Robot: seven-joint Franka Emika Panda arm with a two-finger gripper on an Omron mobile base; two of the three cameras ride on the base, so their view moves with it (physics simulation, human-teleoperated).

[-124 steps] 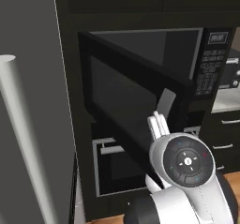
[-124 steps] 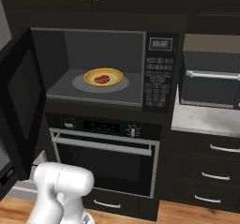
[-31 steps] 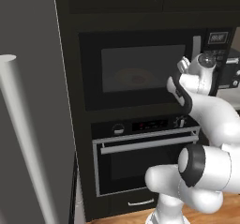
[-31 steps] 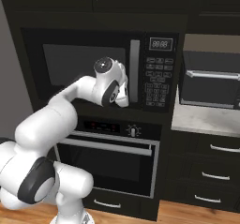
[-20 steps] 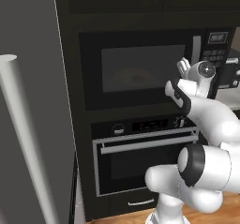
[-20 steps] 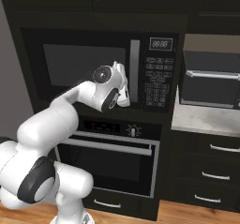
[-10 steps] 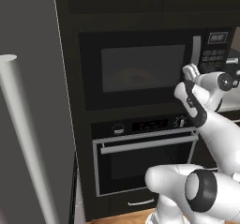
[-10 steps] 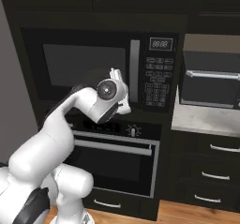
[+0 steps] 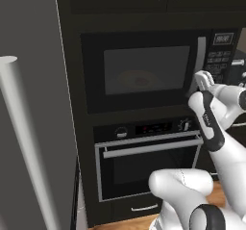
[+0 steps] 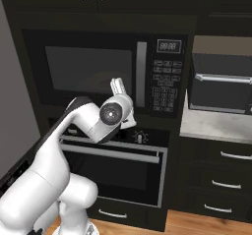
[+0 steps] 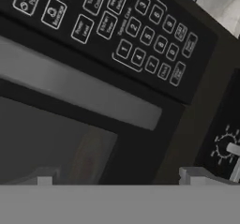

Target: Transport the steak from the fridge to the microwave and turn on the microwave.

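Two-finger gripper [image 10: 118, 85], jaws apart and empty, faces the black built-in microwave [image 10: 98, 67]; its button keypad [image 10: 164, 84] lies at 12 o'clock in the hand view.

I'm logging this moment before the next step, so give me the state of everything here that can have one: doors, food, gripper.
microwave: door shut, display lit
steak: inside the microwave on a plate, dimly visible through the window
oven: door shut
gripper: open, empty, near the microwave handle, not touching it
fridge: handle in view; door state can't be told
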